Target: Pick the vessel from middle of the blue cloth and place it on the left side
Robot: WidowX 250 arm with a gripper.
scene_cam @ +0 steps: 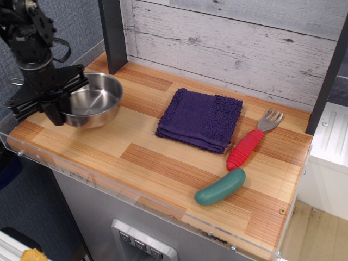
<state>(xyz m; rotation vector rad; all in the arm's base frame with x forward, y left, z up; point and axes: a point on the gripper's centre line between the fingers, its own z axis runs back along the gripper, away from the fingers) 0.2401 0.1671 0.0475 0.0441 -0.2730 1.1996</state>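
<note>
The vessel (95, 102), a round shiny steel bowl, is at the left side of the wooden table, low over or resting on the wood; I cannot tell which. My black gripper (61, 102) is shut on the vessel's left rim, with the arm rising above it at the top left. The blue cloth (200, 119), a folded dark purple towel, lies bare in the middle of the table, well to the right of the vessel.
A fork with a red handle (250, 143) lies right of the cloth. A green pickle-shaped toy (220, 187) lies near the front right. A clear plastic rim (109, 185) edges the table. A dark post (113, 33) stands behind the vessel by the plank wall.
</note>
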